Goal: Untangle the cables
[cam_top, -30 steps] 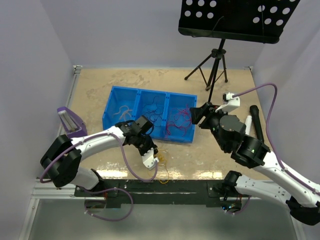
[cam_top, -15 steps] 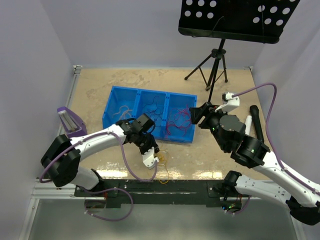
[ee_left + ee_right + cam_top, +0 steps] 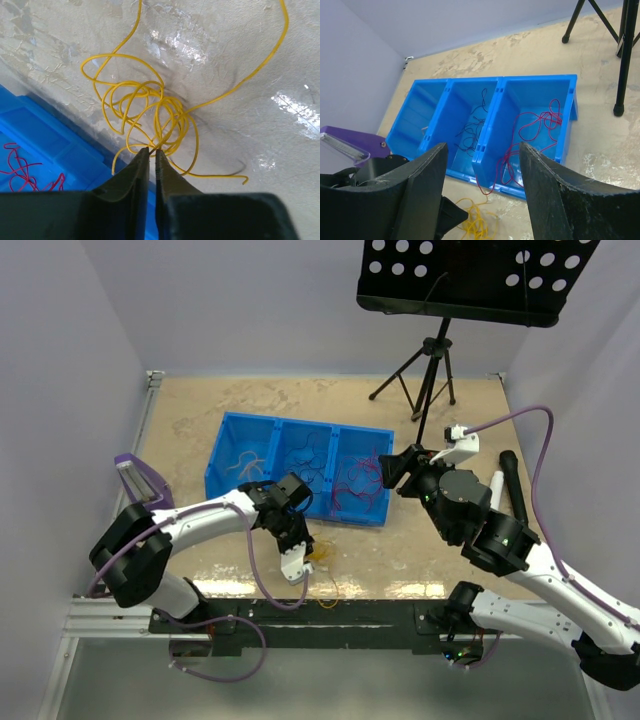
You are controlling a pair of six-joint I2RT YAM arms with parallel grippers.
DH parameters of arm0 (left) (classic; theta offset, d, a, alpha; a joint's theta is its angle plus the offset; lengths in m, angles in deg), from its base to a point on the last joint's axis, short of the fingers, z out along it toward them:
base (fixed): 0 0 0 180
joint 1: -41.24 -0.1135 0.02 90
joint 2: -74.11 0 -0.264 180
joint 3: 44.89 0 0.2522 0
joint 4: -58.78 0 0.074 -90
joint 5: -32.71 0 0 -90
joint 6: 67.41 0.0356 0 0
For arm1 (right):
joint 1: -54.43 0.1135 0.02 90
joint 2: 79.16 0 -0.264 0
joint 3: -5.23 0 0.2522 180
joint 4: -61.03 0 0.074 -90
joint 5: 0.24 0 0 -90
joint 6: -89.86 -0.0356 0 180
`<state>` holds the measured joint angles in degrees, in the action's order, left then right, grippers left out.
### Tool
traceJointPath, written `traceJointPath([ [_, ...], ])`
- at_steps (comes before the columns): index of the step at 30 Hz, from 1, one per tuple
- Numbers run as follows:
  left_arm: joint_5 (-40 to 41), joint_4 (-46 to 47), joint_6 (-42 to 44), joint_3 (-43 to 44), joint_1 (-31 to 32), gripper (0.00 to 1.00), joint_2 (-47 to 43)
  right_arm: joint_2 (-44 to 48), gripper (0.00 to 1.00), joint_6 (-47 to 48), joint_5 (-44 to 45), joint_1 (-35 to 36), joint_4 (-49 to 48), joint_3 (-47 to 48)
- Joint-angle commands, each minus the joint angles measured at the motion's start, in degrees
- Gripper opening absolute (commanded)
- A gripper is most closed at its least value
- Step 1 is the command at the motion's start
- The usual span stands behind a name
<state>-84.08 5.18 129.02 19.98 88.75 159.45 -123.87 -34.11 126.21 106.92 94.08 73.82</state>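
A tangled yellow cable (image 3: 150,107) lies on the table just in front of the blue three-part bin (image 3: 228,425). My left gripper (image 3: 152,150) is shut on a strand at the near edge of that tangle; in the top view the left gripper (image 3: 305,560) sits beside the yellow cable (image 3: 322,558). A red cable (image 3: 535,125) lies in the bin's right compartment, with one end hanging over the front wall. A dark cable (image 3: 475,125) lies in the middle one. A pale beige cable (image 3: 245,462) lies in the left one. My right gripper (image 3: 482,150) is open and empty above the bin's right end.
A music stand on a black tripod (image 3: 430,370) stands at the back right. Black and white microphones (image 3: 505,485) lie at the right. A purple holder (image 3: 135,478) sits at the left edge. The yellow cable trails toward the table's near edge (image 3: 330,595).
My left gripper has turned slightly, still pinching the yellow cable. The right arm has not moved.
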Motion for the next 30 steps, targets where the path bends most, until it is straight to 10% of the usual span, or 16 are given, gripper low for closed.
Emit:
traceJointPath([
  [1, -1.78, 0.55, 2.38, 1.8, 0.57, 0.04, 0.18, 0.67, 0.63, 0.67, 0.03, -0.02, -0.83, 0.19],
  [8, -1.25, 0.28, 1.42, 1.09, 0.92, 0.0, -1.67, 0.24, 0.63, 0.84, 0.55, -0.02, -0.57, 0.02],
  [20, -1.43, -3.31, -28.99, 19.19, 0.83, 0.0, -16.15, -1.52, 0.63, 0.4, -0.85, -0.02, -1.27, -1.56],
  [30, 2.08, 0.81, -38.05, 20.6, 0.83, 0.0, -32.69, 3.13, 0.69, 4.44, -17.01, -0.02, -12.33, -10.35],
])
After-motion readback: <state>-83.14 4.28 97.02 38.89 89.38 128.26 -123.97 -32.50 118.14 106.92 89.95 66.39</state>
